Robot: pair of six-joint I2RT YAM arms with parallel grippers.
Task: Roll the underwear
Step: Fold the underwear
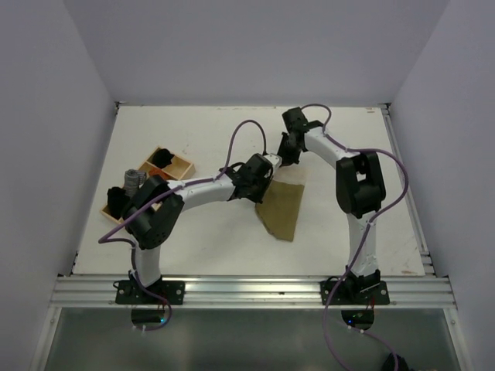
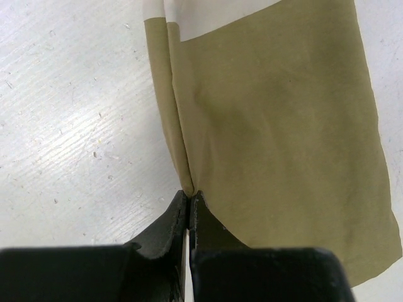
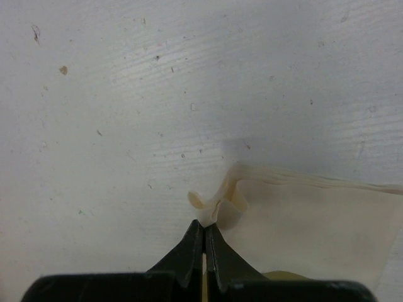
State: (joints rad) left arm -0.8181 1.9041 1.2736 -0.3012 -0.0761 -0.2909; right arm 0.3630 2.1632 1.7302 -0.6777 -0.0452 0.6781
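White speckled table, olive underwear, pale lavender walls.

We count two arms and two grippers, the left gripper and the right gripper, with one underwear lying at the fingertips of both. Well to the left of the left gripper, we count one wooden tray on the one table, holding two dark items and one grey item; its compartments are partly hidden, so we give no count. We count two purple cables, one along each arm.
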